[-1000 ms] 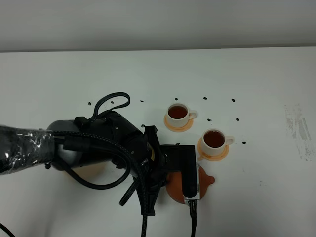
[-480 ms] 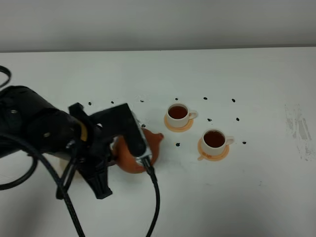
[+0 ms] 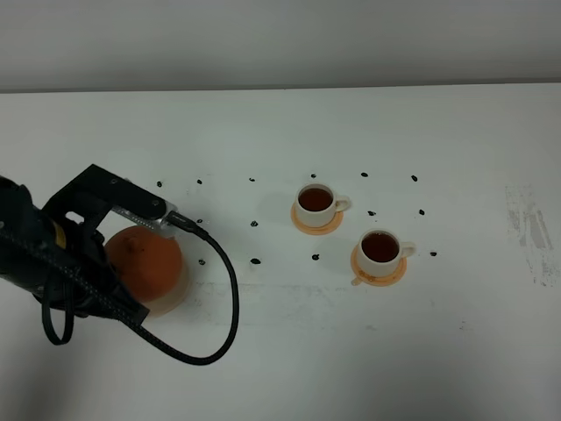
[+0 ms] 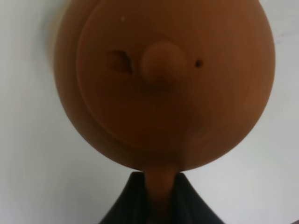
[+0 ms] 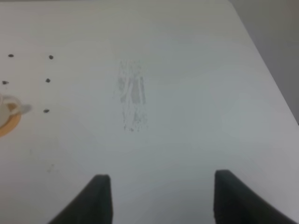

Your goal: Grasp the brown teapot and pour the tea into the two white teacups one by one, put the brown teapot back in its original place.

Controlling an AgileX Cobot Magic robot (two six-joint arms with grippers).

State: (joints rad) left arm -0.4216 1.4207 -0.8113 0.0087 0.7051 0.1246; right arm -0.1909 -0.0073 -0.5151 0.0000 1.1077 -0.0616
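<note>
The left arm reaches in low from the left edge of the white table (image 3: 456, 351), its black cabled wrist bent over the brown teapot (image 3: 145, 263) at the table's left side. The left gripper (image 4: 159, 198) is clamped on the teapot's loop handle, the dark fingers (image 4: 131, 200) pressed to either side of it in the left wrist view, where the knobbed lid faces the camera. A sliver of beige plate (image 3: 182, 294) shows at the pot's lower right edge; whether the pot rests on it cannot be told. Well apart to the right, the two white teacups, the far cup (image 3: 316, 203) and the near cup (image 3: 381, 249), each sit on an orange coaster and hold dark tea. The right gripper (image 5: 159, 198) hangs over bare table with its fingers spread apart, holding nothing, beside a grey scuff mark (image 5: 132, 95).
</note>
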